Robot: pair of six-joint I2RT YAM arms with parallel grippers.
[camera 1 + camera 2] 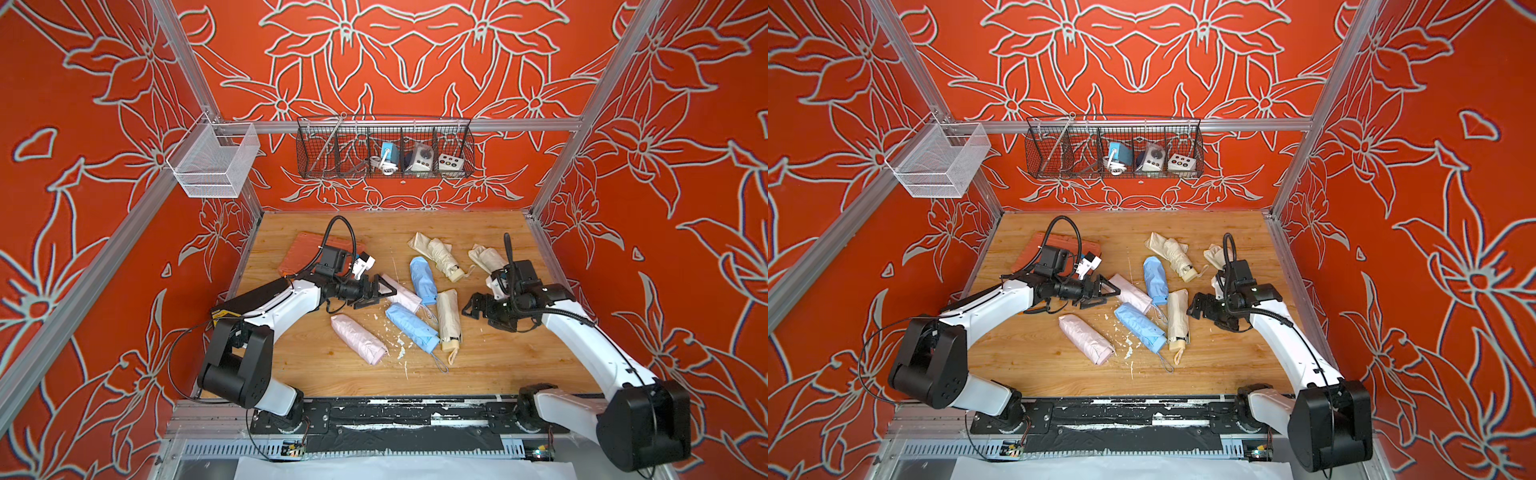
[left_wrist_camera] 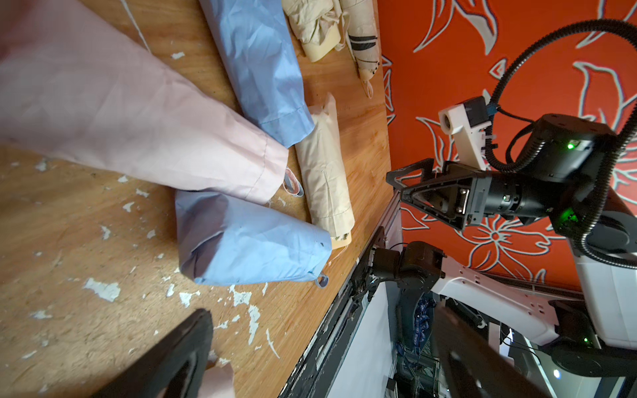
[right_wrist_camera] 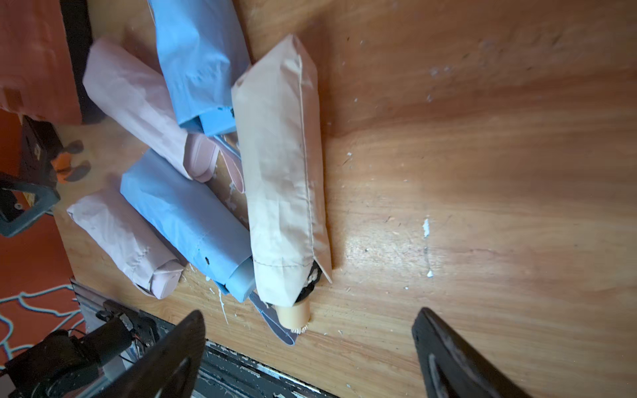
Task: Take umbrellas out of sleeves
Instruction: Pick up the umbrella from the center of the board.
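Plywood table [image 1: 498,365]: pastel sleeved umbrellas [image 1: 411,324] clustered

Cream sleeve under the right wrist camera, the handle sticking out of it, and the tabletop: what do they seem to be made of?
The cream sleeve looks like thin woven synthetic fabric, matte, with fine creases and a stitched seam. The handle seems hard plastic, smooth, though the look leaves it open. The tabletop looks like wood or plywood by its grain, lightly glossy, flecked with white chips.
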